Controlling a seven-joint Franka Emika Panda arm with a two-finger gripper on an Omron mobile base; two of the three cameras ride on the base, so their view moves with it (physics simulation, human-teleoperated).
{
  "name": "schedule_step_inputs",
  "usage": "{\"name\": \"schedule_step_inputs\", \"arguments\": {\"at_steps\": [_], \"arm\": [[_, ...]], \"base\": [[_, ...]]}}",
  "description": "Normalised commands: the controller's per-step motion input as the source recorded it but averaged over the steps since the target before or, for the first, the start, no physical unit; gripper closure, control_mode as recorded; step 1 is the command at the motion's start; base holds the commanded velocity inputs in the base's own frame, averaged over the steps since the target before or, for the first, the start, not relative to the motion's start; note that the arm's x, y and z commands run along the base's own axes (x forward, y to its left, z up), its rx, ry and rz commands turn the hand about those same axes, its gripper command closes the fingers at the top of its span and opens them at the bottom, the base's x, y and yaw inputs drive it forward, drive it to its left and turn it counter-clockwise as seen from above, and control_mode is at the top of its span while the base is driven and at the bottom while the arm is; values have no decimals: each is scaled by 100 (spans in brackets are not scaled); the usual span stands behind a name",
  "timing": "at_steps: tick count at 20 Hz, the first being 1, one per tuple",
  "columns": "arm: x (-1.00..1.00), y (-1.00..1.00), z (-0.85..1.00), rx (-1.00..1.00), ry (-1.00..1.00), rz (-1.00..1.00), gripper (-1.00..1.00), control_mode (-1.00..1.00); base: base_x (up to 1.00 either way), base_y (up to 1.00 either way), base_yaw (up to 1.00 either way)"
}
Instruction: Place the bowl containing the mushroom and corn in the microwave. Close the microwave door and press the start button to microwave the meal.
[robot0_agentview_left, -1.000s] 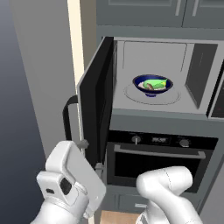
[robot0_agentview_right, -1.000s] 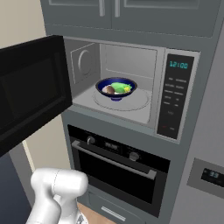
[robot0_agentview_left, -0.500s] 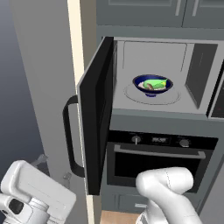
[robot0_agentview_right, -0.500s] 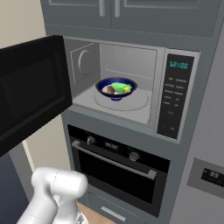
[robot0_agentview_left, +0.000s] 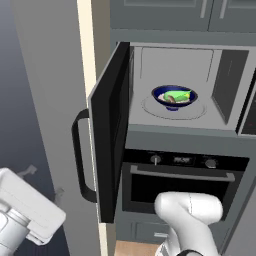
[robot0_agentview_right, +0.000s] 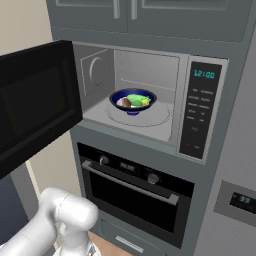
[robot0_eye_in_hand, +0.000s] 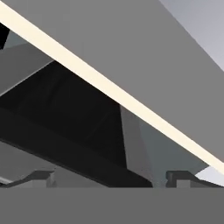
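Bowl (robot0_agentview_right: 132, 100) with corn (robot0_agentview_right: 136, 99) and mushroom (robot0_agentview_right: 124, 102) sitting on microwave (robot0_agentview_right: 150, 117) turntable: placing done. Microwave door (robot0_agentview_left: 111, 130) standing open; closing and start press remaining. End effector (robot0_eye_in_hand: 109, 177) spread wide, gripping nothing.

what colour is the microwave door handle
Black: a curved bar handle on the microwave door, clearest in the left base view.

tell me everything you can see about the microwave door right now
The microwave door is a tall panel with a dark, glossy window, a black frame and a curved black bar handle on its outer face. It looks like glass and plastic. It stands swung wide open, hinged at the left side of the microwave, jutting out above the oven front. Nothing touches it.
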Motion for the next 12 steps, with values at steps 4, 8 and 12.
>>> {"name": "schedule_step_inputs", "arguments": {"at_steps": [4, 8, 12], "arm": [[48, 1, -9, -1, 0, -21, -100, -100], [50, 0, -7, 0, 0, -20, -100, -100], [52, 0, -7, 0, 0, -20, -100, -100]], "base": [[0, 0, 0], [0, 0, 0], [0, 0, 0]]}}
